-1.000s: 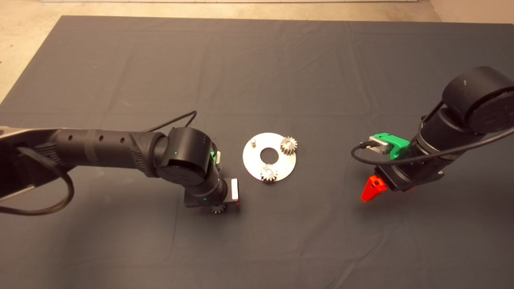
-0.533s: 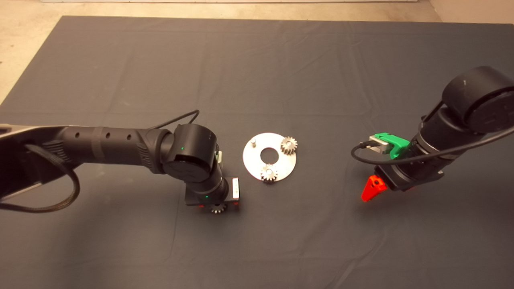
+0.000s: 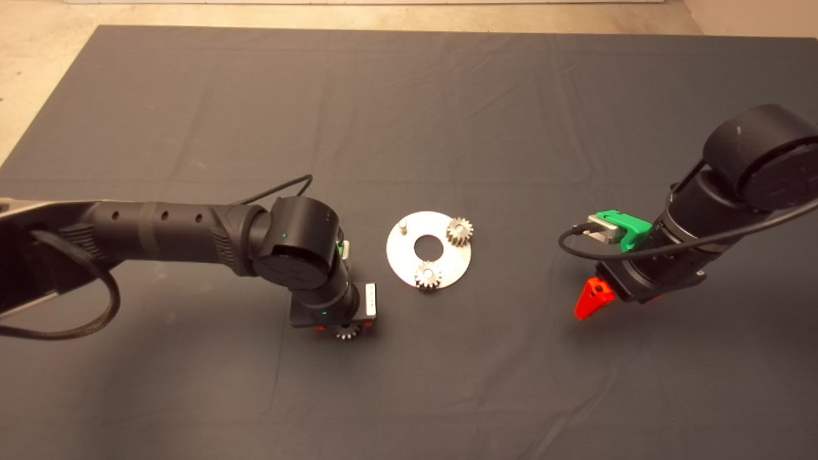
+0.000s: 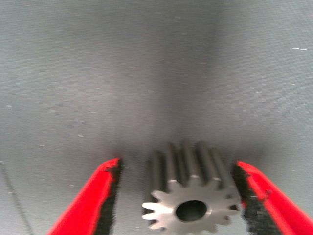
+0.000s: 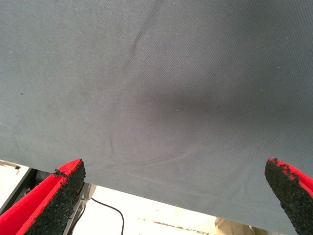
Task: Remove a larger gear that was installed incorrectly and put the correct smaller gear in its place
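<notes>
Steel smaller gear (image 4: 188,196) lies between the left gripper's (image 4: 178,196) open jaws, ungripped.

The mat (image 3: 409,128) is viewed from above by the head camera, while the left wrist camera is held close over a gear (image 4: 188,193) also seen in the head view (image 3: 346,330), and the right wrist camera is aimed across the mat's edge (image 5: 146,176) to the floor.

A dark mat (image 3: 447,96) covers the tabletop. Near its middle lies a round silver plate (image 3: 409,255) with a centre hole; left of it, nearer, a lone gear (image 3: 346,331) lies on the mat.
</notes>
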